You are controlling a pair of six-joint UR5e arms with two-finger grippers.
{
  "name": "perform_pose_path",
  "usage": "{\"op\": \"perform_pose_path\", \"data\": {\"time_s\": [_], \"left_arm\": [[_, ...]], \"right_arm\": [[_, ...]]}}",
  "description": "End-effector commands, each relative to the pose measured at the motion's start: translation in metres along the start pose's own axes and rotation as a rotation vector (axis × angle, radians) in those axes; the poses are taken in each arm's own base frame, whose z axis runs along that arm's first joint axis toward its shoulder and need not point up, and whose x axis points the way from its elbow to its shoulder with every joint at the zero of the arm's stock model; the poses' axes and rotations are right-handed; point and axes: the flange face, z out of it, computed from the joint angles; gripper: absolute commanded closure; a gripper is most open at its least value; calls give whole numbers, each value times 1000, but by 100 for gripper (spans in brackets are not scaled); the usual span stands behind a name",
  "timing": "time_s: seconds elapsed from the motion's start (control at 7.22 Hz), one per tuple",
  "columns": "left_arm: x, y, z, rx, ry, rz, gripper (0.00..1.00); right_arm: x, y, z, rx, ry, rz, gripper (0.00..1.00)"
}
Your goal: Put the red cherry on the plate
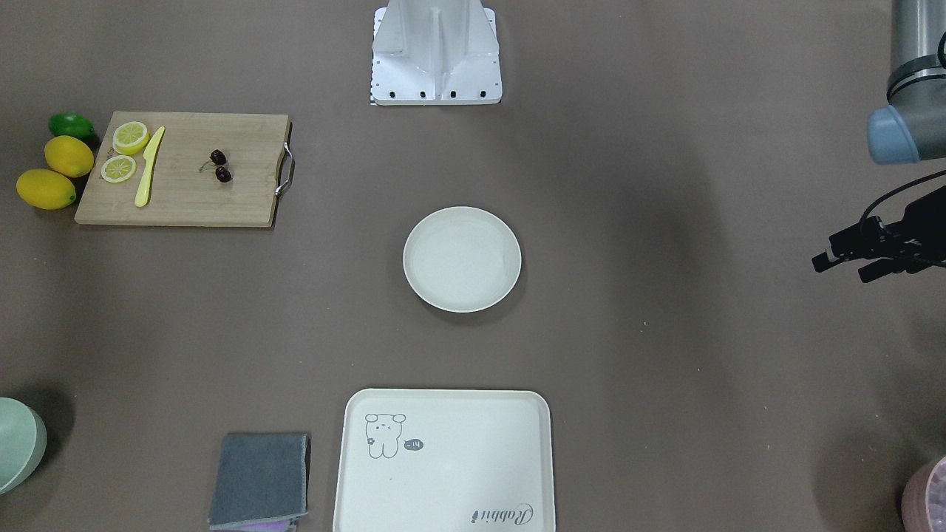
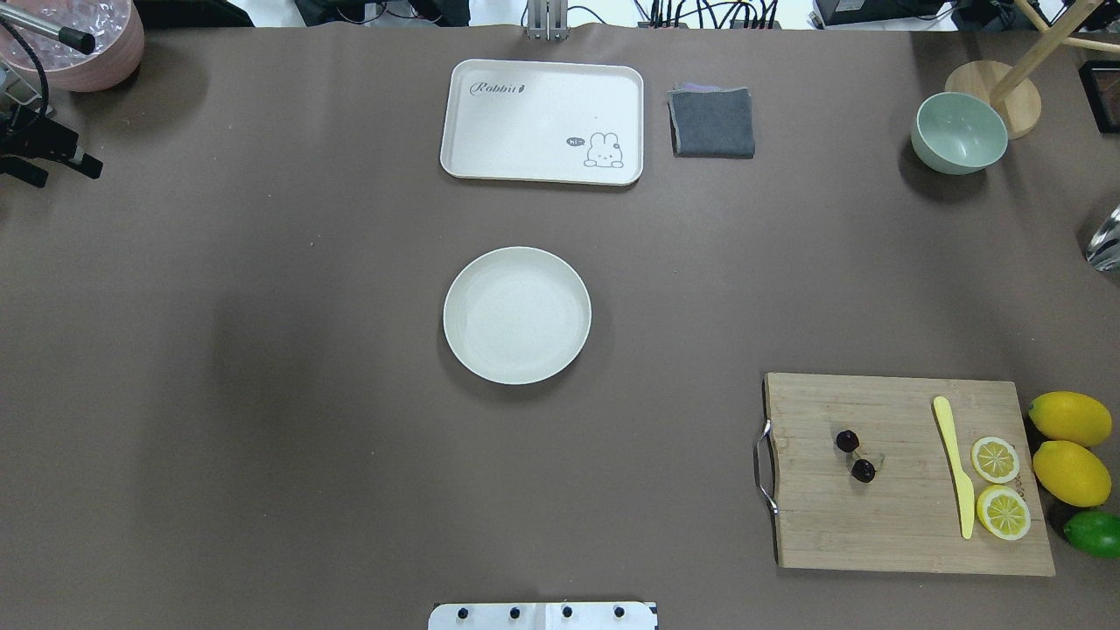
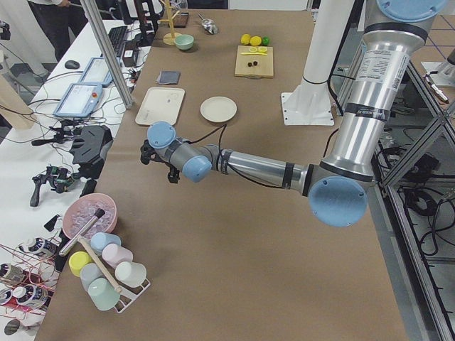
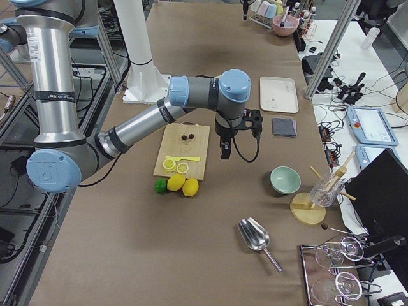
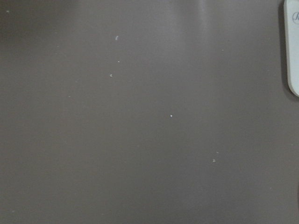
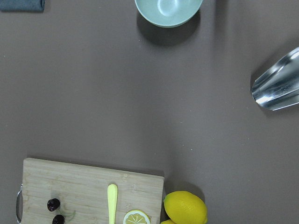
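Observation:
The red cherry [image 1: 219,165] is a pair of tiny dark fruits on thin stems, lying on the wooden cutting board [image 1: 185,199]; it also shows in the overhead view [image 2: 855,455] and low left in the right wrist view [image 6: 55,211]. The round cream plate [image 1: 462,258] [image 2: 516,315] sits empty at the table's middle. My left gripper [image 1: 842,268] [image 2: 66,175] is open and holds nothing, far off at the table's left end. My right gripper [image 4: 223,152] hangs above the table beside the board, between it and the mint bowl; it is open.
On the board lie a yellow knife [image 2: 954,464] and two lemon slices [image 2: 997,486]; two lemons [image 2: 1069,446] and a lime [image 2: 1094,532] sit beside it. Elsewhere: cream tray [image 2: 542,122], grey cloth [image 2: 711,122], mint bowl [image 2: 958,133], metal scoop [image 6: 278,86], pink bowl [image 2: 83,44].

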Motion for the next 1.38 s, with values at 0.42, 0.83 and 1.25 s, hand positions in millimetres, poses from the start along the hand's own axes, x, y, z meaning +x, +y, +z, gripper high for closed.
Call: {"op": "perform_pose_path", "data": {"time_s": [0.42, 0.83, 1.25], "left_arm": [[-123, 36, -35, -4, 46, 53, 2], [-157, 39, -45, 3, 42, 55, 2], [-138, 25, -45, -2, 79, 80, 2]], "right_arm": [[17, -8, 13, -25, 7, 77, 0], [-59, -30, -10, 27, 8, 65, 0], [-132, 13, -22, 33, -19, 78, 0]]}}
